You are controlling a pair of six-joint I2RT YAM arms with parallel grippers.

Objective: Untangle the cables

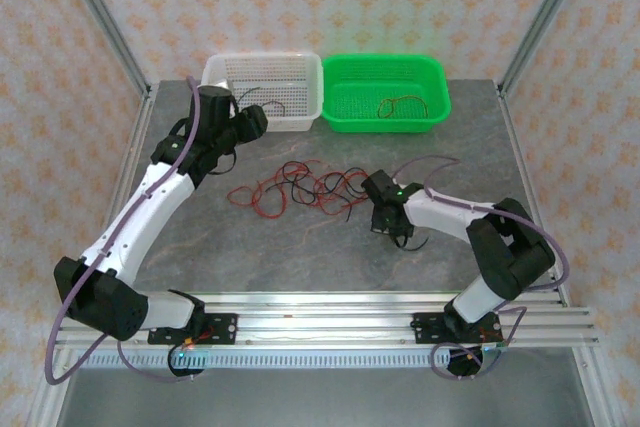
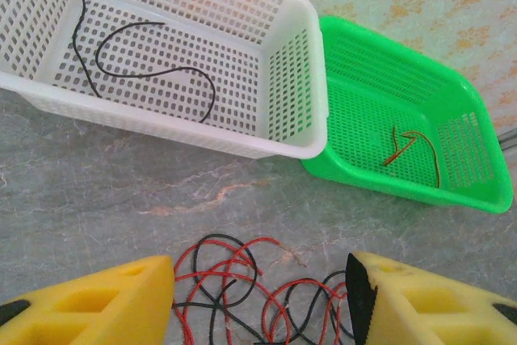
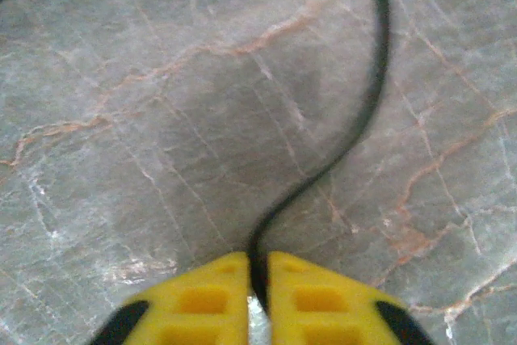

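1. Bench [image 1: 300, 257]: grey marble top under both claws.
2. White basket [image 2: 291, 78]: ahead of the left claw, slightly to its left, on the bench.
3. Green basket [image 2: 355, 159]: ahead-right of the left claw, touching the white basket's side.
4. Cables [image 1: 300, 187]: red and black tangle on the bench, lying between the two claws. In the left wrist view it sits between the left claw's fingers.
5. Left claw [image 2: 260, 296]: open, fingers wide apart, nothing gripped, high up by the white basket's front rim.
6. Right claw [image 3: 258, 280]: closed, pinching a black cable [image 3: 367, 103] at its tips, low over the bench.
7. The black cable snakes forward from the right claw, bending right, along the bench.
8. Second black cable [image 2: 153, 70]: loose loop inside the white basket, ahead-left of the left claw.
9. Red cable [image 2: 408, 147]: in the green basket, ahead-right of the left claw.
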